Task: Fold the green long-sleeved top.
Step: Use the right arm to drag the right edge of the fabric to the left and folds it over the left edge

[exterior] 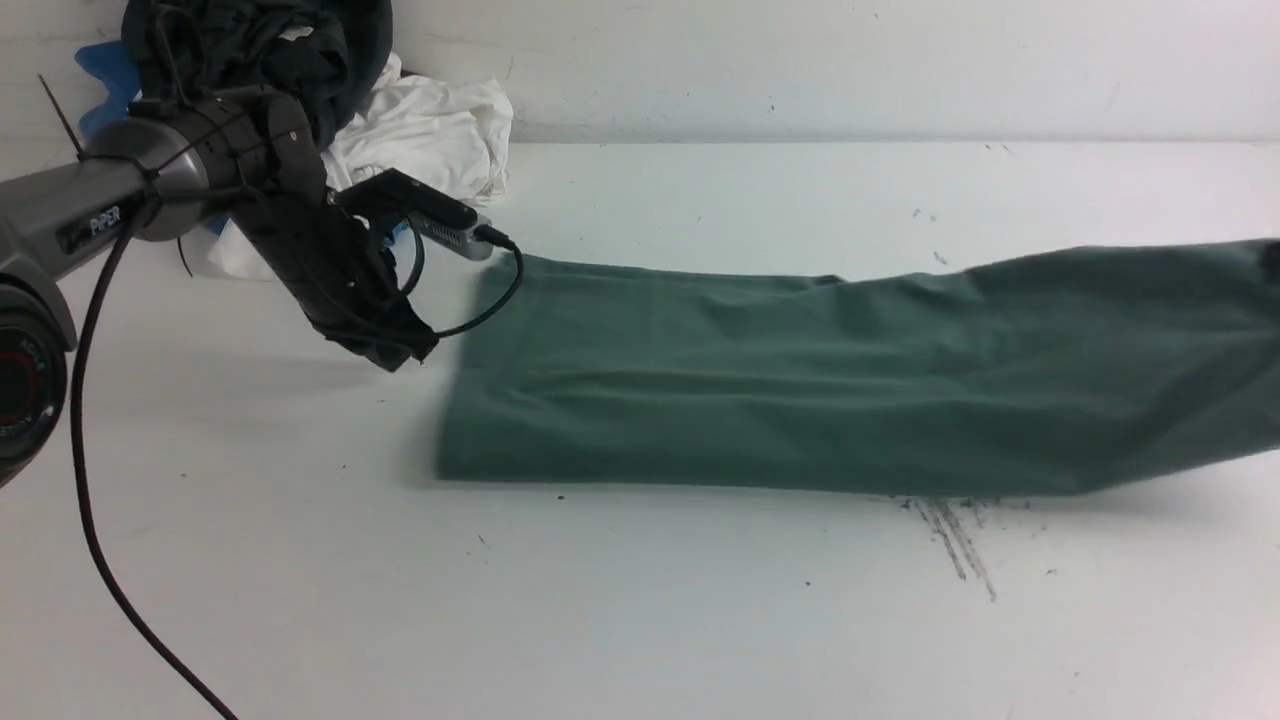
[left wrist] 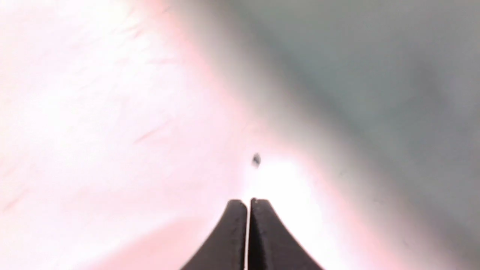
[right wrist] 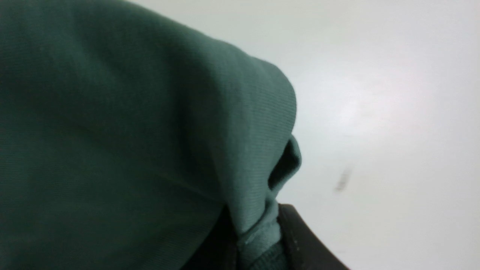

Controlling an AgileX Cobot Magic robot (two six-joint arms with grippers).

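Note:
The green long-sleeved top (exterior: 800,385) lies as a long folded strip across the white table (exterior: 640,620). Its right end lifts slightly and runs out of the front view's right edge. My left gripper (exterior: 402,358) hovers just off the strip's left end. In the left wrist view the left gripper (left wrist: 247,202) is shut, with nothing between its fingers. My right arm is outside the front view. In the right wrist view the right gripper (right wrist: 258,234) is shut on a bunched fold of the green top (right wrist: 131,123), lifted above the table.
A pile of garments sits at the back left against the wall: a dark one (exterior: 290,50), a white one (exterior: 430,130) and a blue one (exterior: 105,75). The left arm's black cable (exterior: 90,500) hangs down to the table. Dark scuff marks (exterior: 955,540) lie in front of the top.

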